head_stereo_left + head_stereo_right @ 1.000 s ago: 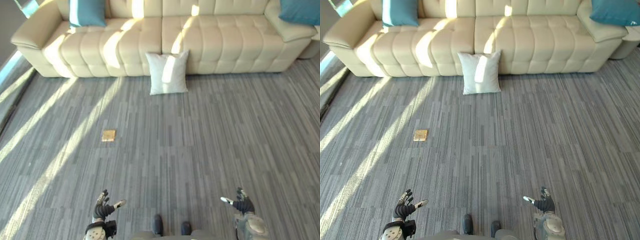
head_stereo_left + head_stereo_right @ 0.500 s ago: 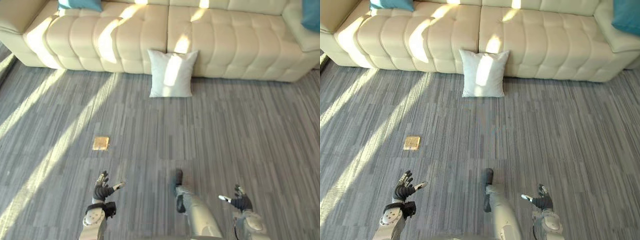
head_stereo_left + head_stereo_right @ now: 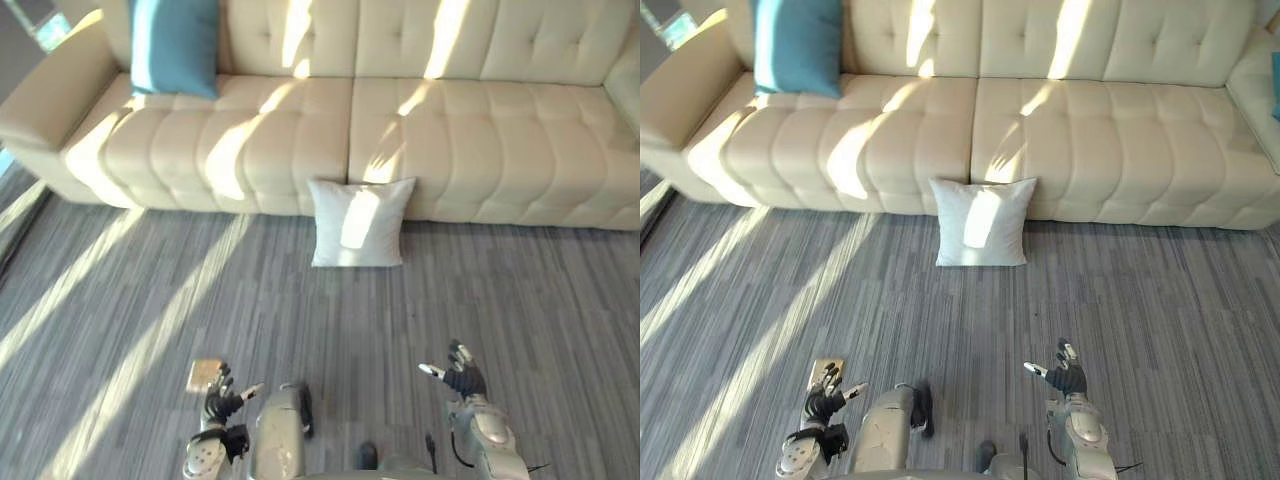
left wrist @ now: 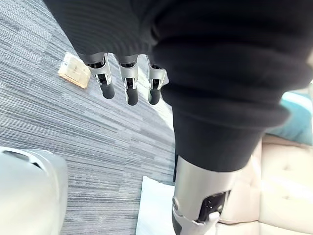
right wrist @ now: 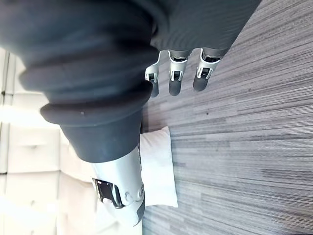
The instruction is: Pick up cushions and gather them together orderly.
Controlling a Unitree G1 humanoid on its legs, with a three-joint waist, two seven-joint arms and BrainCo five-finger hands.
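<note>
White cushion [image 3: 359, 222] against sofa [image 3: 480, 150] front: probably soft, light, grip side edges; left hand [image 3: 222, 403], right hand [image 3: 462, 380] spread, empty.

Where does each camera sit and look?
Left eye view: on the head, looking down at the white cushion and sofa; left hand and right hand show low.
Right eye view: beside it, same scene.
Left wrist view: on the left wrist, along its fingers to the carpet.
Right wrist view: likewise, on the right wrist.
All share the white cushion.
</note>
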